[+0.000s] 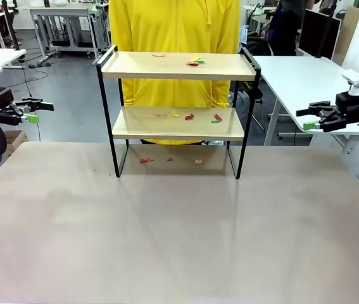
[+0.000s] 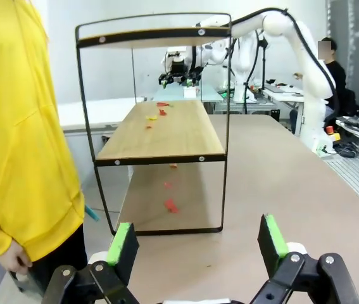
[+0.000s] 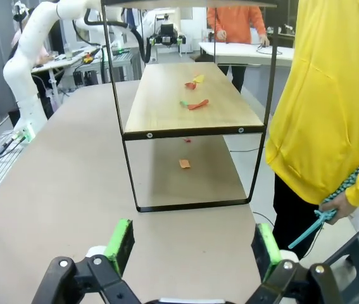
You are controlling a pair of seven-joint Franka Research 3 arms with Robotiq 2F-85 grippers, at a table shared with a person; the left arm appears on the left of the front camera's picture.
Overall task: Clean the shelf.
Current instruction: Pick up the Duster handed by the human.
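The small two-tier shelf (image 1: 141, 65), light wooden boards in a thin black metal frame, stands at the far middle of the pale bench (image 1: 179, 240), just in front of a person in a yellow hooded top (image 1: 174, 25). Small red, yellow and green scraps (image 1: 195, 61) lie on both boards and on the bench beneath. The black, green-padded left tool (image 1: 40, 109) and right tool (image 1: 309, 119) hang out at either side, well apart from the shelf, jaws wide and holding nothing.

A person (image 1: 174, 31) in a yellow hoodie stands behind the shelf (image 1: 178, 75), cut off at 12 o'clock by the front view's top edge, legs hidden behind the table (image 1: 179, 240). Coloured scraps (image 1: 195, 61) on both tiers are too small to identify. In the right wrist view, at 4 o'clock, the person's hand (image 3: 339, 206) grips a teal item (image 3: 320, 220), its kind unclear.
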